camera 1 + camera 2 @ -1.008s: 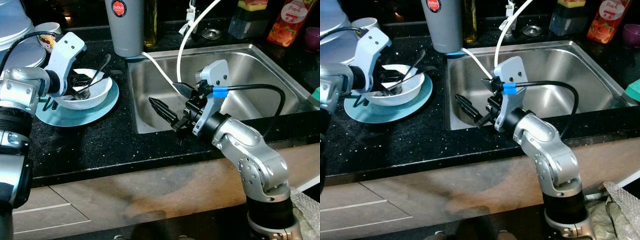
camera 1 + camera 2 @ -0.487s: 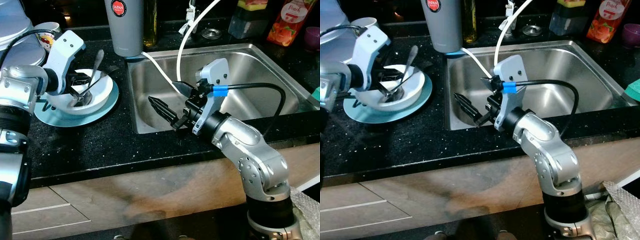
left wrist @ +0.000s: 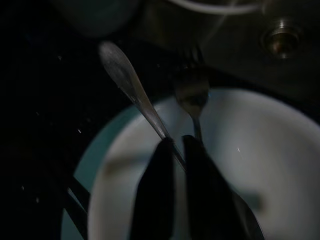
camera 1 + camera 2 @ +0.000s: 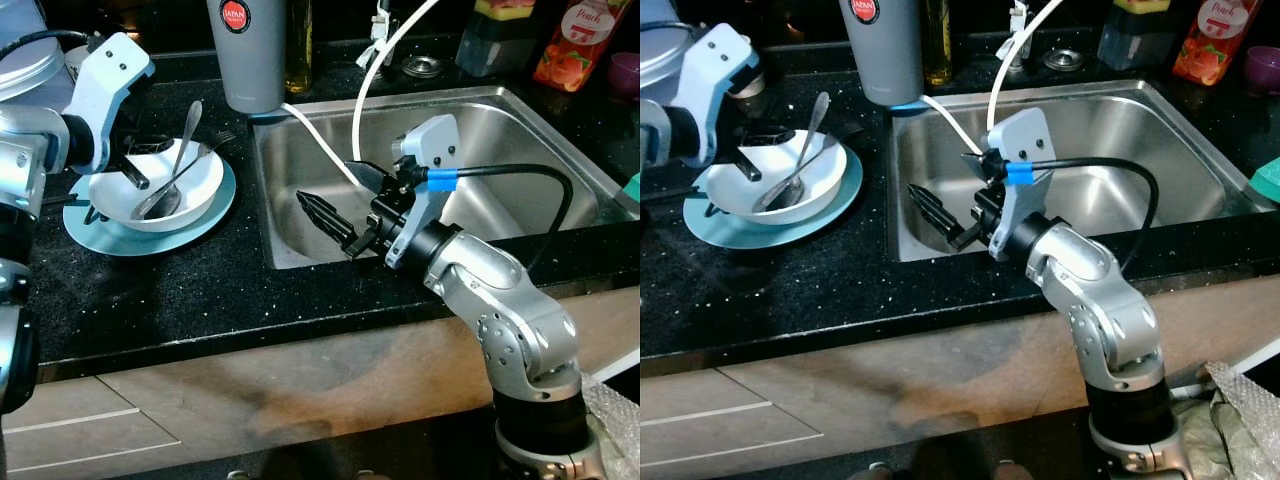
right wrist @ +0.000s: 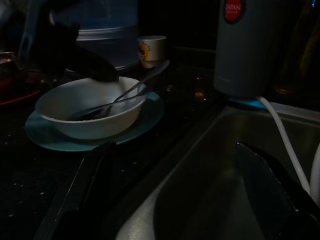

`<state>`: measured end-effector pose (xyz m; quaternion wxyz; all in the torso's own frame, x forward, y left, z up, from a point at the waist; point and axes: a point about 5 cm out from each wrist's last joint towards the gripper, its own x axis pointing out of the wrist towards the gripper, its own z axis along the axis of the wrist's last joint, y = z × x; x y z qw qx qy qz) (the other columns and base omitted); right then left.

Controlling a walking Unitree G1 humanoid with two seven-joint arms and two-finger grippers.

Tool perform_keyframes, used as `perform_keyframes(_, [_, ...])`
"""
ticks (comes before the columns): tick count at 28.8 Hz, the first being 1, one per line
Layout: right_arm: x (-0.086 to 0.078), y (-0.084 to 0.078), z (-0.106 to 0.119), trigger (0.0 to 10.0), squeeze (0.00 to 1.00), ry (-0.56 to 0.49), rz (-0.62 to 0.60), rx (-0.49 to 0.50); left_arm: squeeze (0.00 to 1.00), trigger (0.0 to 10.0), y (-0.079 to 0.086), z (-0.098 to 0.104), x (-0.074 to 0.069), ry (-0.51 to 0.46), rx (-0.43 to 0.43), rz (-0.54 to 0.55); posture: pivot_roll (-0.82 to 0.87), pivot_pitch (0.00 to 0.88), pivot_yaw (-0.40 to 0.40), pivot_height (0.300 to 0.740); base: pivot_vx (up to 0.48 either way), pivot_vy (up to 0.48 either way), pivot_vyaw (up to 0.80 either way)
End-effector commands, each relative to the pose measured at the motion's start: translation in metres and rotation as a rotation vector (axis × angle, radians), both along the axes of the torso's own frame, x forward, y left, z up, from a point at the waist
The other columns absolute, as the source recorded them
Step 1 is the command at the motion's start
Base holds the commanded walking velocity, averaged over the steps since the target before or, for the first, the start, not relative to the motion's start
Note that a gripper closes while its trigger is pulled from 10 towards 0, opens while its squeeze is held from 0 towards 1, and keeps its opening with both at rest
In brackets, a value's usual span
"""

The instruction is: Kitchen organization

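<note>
A white bowl (image 4: 200, 183) stands on a teal plate (image 4: 125, 240) on the black counter, left of the sink (image 4: 500, 130). In the bowl lie a spoon (image 4: 186, 138) and a fork (image 4: 214, 144), the spoon's handle and the fork's tines leaning over the far rim. My left gripper (image 4: 135, 165) hovers over the bowl's left rim; in the left wrist view its fingers (image 3: 155, 190) are shut with nothing between them, just above the spoon handle (image 3: 127, 82). My right gripper (image 4: 325, 185) hangs open and empty over the sink's left front corner.
A grey tumbler (image 4: 248, 55) with a red logo stands behind the sink's left corner, and a white hose (image 4: 365, 90) curves into the basin. A mug (image 5: 151, 50) sits behind the bowl and a steel lid (image 4: 30, 65) behind the sink. Bottles and a juice carton (image 4: 580, 40) line the back.
My left gripper has lifted out of the bowl. The spoon now lies free in the bowl. The right arm has not moved.
</note>
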<state>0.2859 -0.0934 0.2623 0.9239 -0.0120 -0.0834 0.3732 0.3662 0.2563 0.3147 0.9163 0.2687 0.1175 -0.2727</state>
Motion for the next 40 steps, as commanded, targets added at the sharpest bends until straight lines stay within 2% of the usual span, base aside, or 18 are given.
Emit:
perform_keyframes(1, [-0.001,0.000,0.002,10.0,0.00,-0.006,0.011,0.002,1.00,10.0,0.006,-0.008,-0.002,0.049,0.030,0.037,-0.02,0.101,-0.002,0.740,0.000,0.000,0.00])
perform_keyframes(16, [-0.001,0.000,0.002,10.0,0.00,0.003,0.011,0.001,1.00,10.0,0.010,-0.014,-0.007,0.124,-0.019,0.134,-0.02,0.112,-0.005,0.740,0.000,0.000,0.00])
perform_keyframes(17, [0.000,0.000,0.002,10.0,0.00,0.003,0.012,0.001,0.00,10.0,0.009,-0.018,-0.004,0.141,-0.030,0.172,-0.02,0.113,-0.005,0.740,0.000,0.000,0.00])
perform_keyframes(29, [0.000,-0.001,0.002,10.0,0.00,0.005,0.009,0.000,0.00,9.9,0.000,-0.035,-0.001,0.220,-0.043,0.190,-0.02,0.119,-0.001,0.740,0.000,0.000,0.00])
perform_keyframes(30, [0.000,-0.001,0.002,10.0,0.00,0.005,0.008,0.000,0.00,8.4,-0.001,-0.036,0.000,0.222,-0.043,0.191,-0.02,0.119,-0.002,0.740,0.000,0.000,0.00])
perform_keyframes(31, [0.000,-0.001,0.002,10.0,0.00,0.005,0.007,0.000,0.00,5.5,-0.002,-0.037,0.001,0.224,-0.046,0.191,-0.02,0.119,-0.001,0.740,0.000,0.000,0.00])
perform_keyframes(32, [0.000,-0.001,0.002,10.0,0.00,0.005,0.006,0.000,0.00,3.5,-0.003,-0.038,0.001,0.225,-0.053,0.189,-0.02,0.119,-0.001,0.740,0.000,0.000,0.00])
perform_keyframes(33, [0.000,-0.001,0.002,10.0,0.00,0.005,0.005,0.000,0.00,2.9,-0.004,-0.038,0.002,0.223,-0.057,0.187,-0.02,0.119,-0.001,0.740,0.000,0.000,0.00])
perform_keyframes(34, [0.001,-0.001,0.002,10.0,0.00,0.005,0.004,0.001,0.00,1.3,-0.005,-0.038,0.002,0.222,-0.059,0.187,-0.02,0.119,0.001,0.740,0.000,0.000,0.00])
perform_keyframes(37, [0.001,-0.001,0.002,10.0,0.00,0.005,0.003,0.002,0.00,1.3,-0.005,-0.038,0.003,0.221,-0.060,0.188,-0.02,0.119,0.002,0.740,0.000,0.000,0.00])
perform_keyframes(38, [0.001,-0.001,0.002,10.0,0.00,0.005,0.002,0.003,0.00,0.0,-0.005,-0.038,0.003,0.221,-0.056,0.187,-0.02,0.119,0.003,0.740,0.000,0.000,0.00])
perform_keyframes(40, [0.001,-0.001,0.002,10.0,0.00,0.004,0.000,0.004,0.00,0.0,-0.005,-0.038,0.003,0.218,-0.050,0.189,-0.02,0.119,0.004,0.740,0.000,0.000,0.00])
